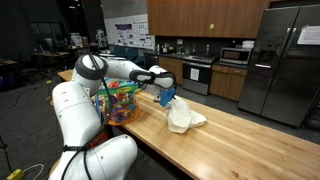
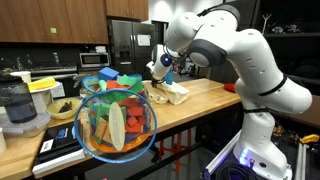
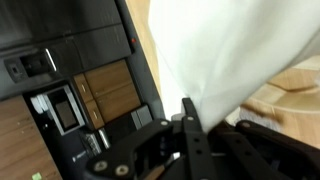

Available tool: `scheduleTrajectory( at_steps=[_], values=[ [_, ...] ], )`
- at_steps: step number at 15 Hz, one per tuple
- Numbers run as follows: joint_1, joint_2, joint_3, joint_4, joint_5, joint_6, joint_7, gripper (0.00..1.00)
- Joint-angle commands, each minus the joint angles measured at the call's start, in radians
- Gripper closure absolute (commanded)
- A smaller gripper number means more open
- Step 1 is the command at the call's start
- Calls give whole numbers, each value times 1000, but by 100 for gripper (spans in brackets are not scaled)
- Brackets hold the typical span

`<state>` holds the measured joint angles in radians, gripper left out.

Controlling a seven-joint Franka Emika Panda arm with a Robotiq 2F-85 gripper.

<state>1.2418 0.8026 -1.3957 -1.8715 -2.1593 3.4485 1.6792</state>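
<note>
Wooden surface (image 1: pixel 250 135) with white cloth (image 1: pixel 183 118) heaped mid-way, top edge pinched up. Claw (image 3: pixel 188 108) clamped together on cloth. Best raised slow and straight, pinch firm, hem kept off bowl. Clear bowl (image 2: pixel 152 125) at surface end, heaped with coloured toy blocks (image 2: pixel 110 115).

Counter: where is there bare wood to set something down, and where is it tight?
Free: the long stretch of counter from the cloth to the end nearest that exterior view, edge to edge. Crowded: the far part, where the pincer meets the cloth right beside the toy bowl; there is little room to pass between them.
</note>
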Motion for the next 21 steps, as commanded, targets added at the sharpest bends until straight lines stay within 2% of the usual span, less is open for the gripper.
scheduleTrajectory(
  at_steps=[1,6,10,12,14,16,19,21],
  values=[
    [-124,-34,-25,-81,-2,9,6,99],
    [-344,-109,-47,-175,-6,15,-14,99],
    [-556,-169,-49,-216,-4,13,-22,99],
    [-687,-183,-12,-206,6,13,-5,99],
    [-735,-154,45,-203,28,4,41,99],
    [-703,-123,78,-198,48,6,36,99],
    [-569,-90,95,-189,48,8,36,99],
    [-445,-87,88,-185,34,-5,30,99]
  ],
)
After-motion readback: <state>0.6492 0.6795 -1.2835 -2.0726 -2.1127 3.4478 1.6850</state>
